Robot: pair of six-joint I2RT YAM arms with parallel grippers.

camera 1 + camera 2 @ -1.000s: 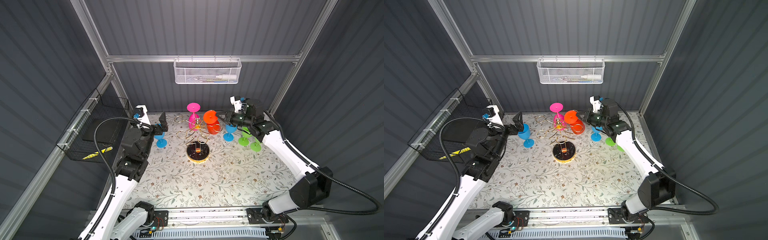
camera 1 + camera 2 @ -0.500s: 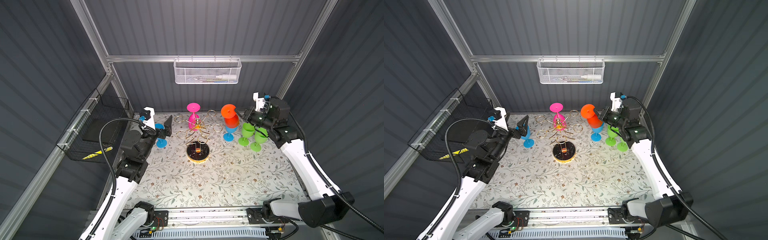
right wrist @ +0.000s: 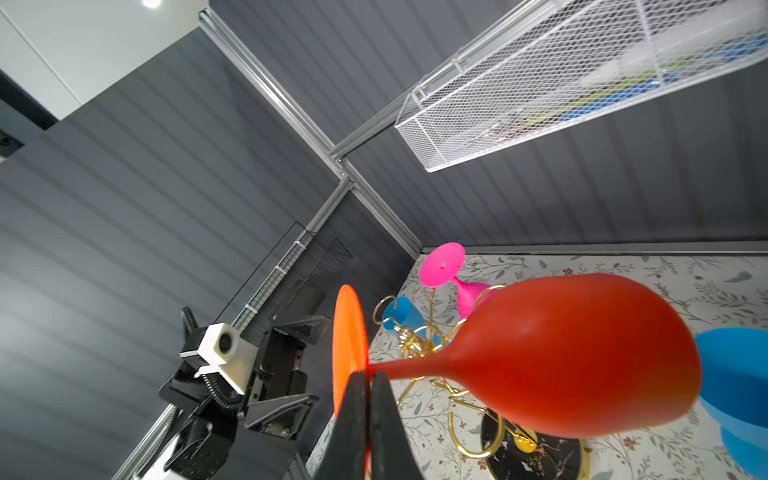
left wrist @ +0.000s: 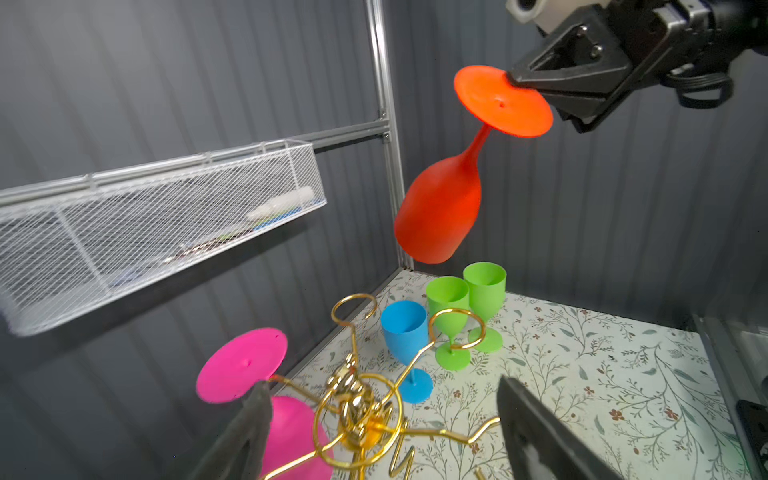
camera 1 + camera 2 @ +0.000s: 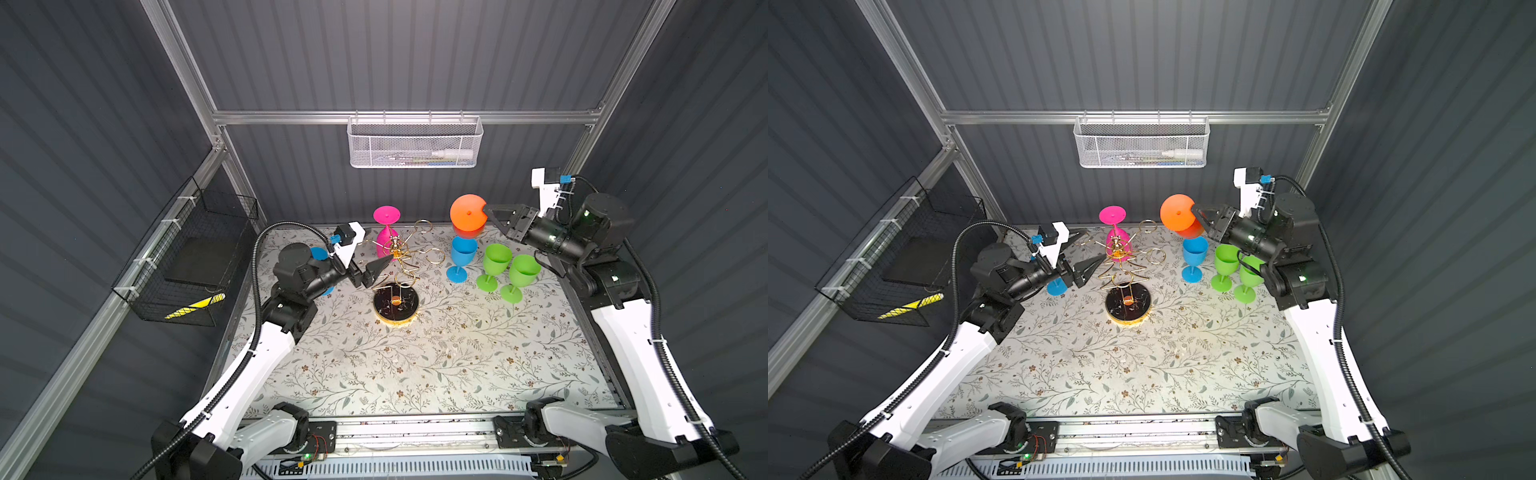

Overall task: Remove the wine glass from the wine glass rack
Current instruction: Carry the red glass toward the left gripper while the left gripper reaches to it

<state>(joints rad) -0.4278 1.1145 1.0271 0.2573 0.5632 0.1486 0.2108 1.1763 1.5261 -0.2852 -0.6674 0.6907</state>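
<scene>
Your right gripper (image 5: 487, 212) is clamped on the foot rim of the orange plastic wine glass (image 4: 440, 216). The glass hangs bowl-down in the air, right of the gold wire wine glass rack (image 5: 386, 306) and clear of it. Your left gripper (image 5: 1092, 248) sits jaws apart just left of the rack. Underneath is a floral-print tabletop (image 5: 415, 365). Grey ribbed walls (image 5: 395, 54) all round, with a white mesh basket (image 5: 415, 145) on the far one.
</scene>
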